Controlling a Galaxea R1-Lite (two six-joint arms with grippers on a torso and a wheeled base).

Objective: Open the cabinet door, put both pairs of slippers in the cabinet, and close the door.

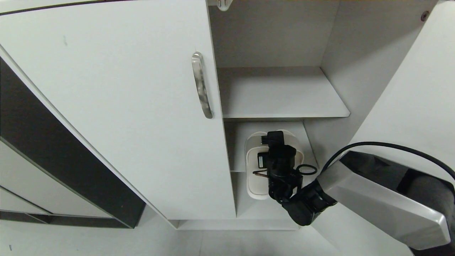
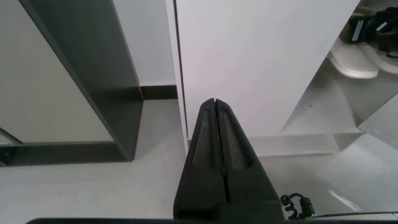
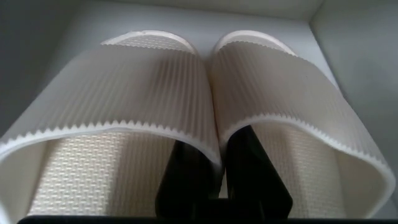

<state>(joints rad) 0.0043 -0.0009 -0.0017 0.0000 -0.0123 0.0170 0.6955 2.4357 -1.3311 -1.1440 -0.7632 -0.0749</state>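
While the right gripper sits inside the open cabinet, its fingers pinch the inner straps of the cream slippers below the upper shelf. The left gripper hangs clenched and empty before the closed door.

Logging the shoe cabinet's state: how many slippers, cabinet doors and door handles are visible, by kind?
white slippers: 2
cabinet doors, one closed, one open: 2
door handle: 1
Total: 5
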